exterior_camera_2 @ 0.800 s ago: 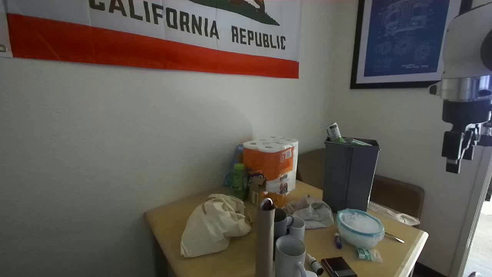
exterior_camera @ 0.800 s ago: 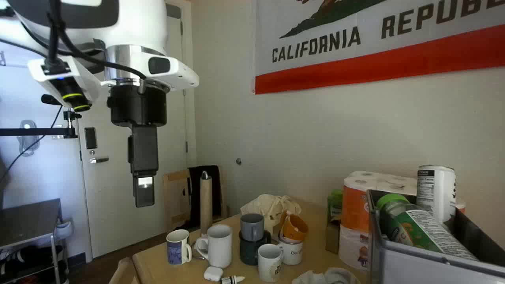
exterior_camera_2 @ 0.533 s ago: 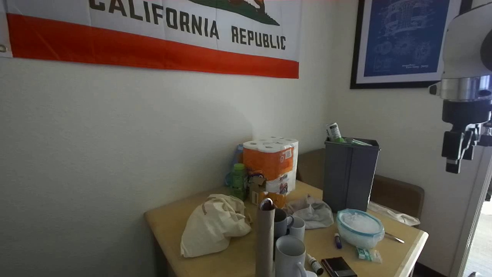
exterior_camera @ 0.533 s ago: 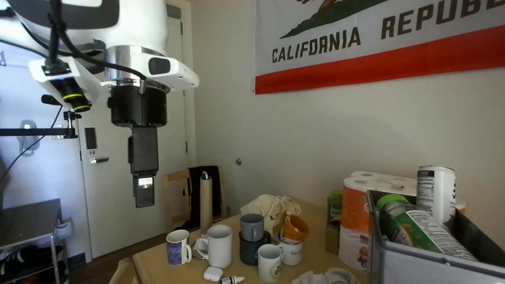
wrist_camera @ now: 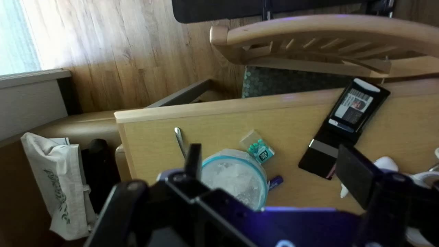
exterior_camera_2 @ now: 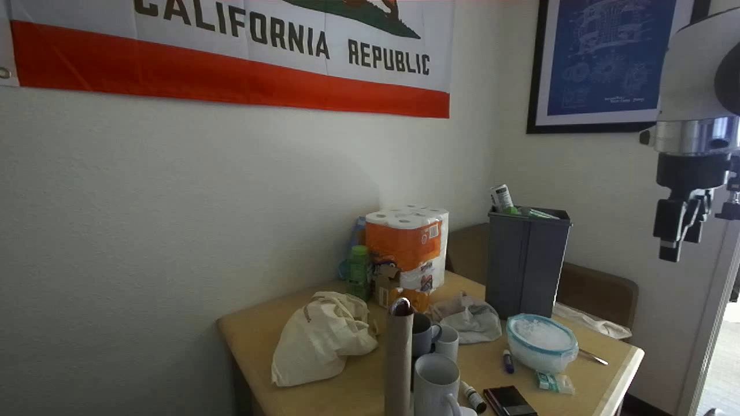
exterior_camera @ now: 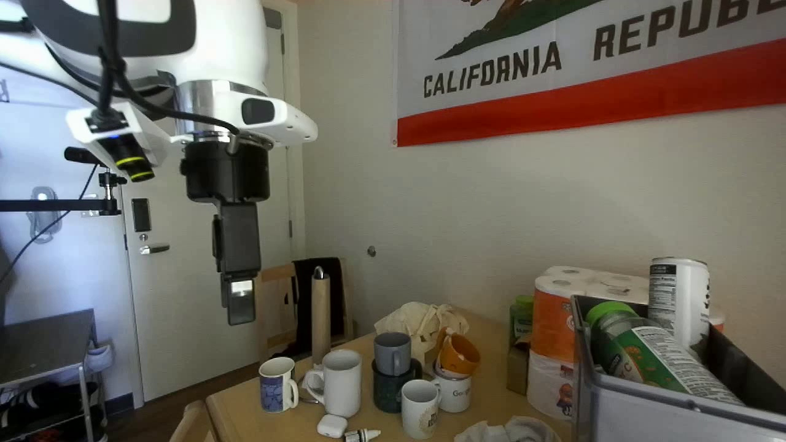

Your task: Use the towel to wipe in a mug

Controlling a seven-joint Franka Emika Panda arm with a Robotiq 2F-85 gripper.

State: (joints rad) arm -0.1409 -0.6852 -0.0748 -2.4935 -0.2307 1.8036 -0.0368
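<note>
A crumpled grey-white cloth (exterior_camera_2: 471, 323), perhaps the towel, lies on the table; part of it shows in an exterior view (exterior_camera: 513, 431). A cream cloth (exterior_camera_2: 324, 341) lies bunched at the far side. Several mugs stand together: a large white mug (exterior_camera: 342, 387), a blue-patterned mug (exterior_camera: 276, 387), a printed white mug (exterior_camera: 420, 410), a grey mug (exterior_camera: 392, 354) stacked on a dark mug (exterior_camera: 387, 393), and an orange mug (exterior_camera: 460, 354) tilted on a white mug (exterior_camera: 455, 396). My gripper (wrist_camera: 269, 151) is open and empty, high above the table and apart from the mugs and cloths.
A tall cardboard tube (exterior_camera_2: 399, 364) stands beside the mugs. A blue-rimmed bowl (wrist_camera: 233, 178), a mint box (wrist_camera: 259, 149) and a black wallet (wrist_camera: 322, 147) lie below the gripper. A grey bin (exterior_camera_2: 526, 266) and paper rolls (exterior_camera_2: 404, 242) stand behind. A wooden chair (wrist_camera: 322, 29) borders the table.
The arm holds still between the two earlier moments. Now it has shifted slightly right and down in an exterior view, toward the table side. The gripper stays open; the objects have not moved.
</note>
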